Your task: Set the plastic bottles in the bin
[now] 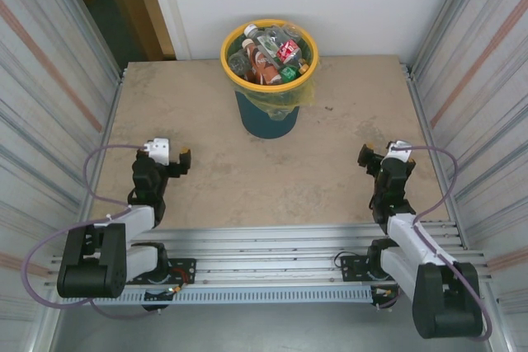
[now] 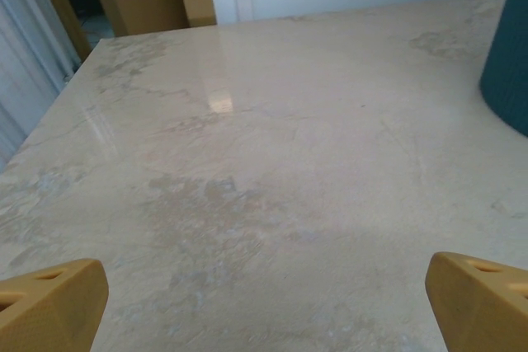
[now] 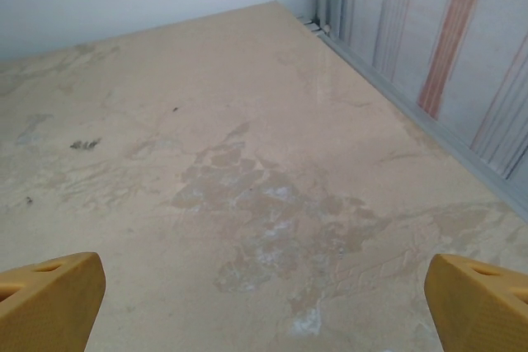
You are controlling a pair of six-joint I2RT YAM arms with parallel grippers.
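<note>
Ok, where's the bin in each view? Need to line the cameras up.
Top external: the bin stands centre, on the far half of the table, full of bottles.
Left wrist: the bin's teal side cuts in at the right edge, upper half.
Right wrist: looks toward the far right corner and the striped side wall.
Shared landmark: the beige marbled table.

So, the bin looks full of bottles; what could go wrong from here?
1. The plastic bottles are heaped up to the yellow rim of the bin, so a top one might roll out if the bin is nudged.
2. The liner hangs loose down the bin's front; the left gripper or right gripper, both open, could perhaps snag it.
</note>
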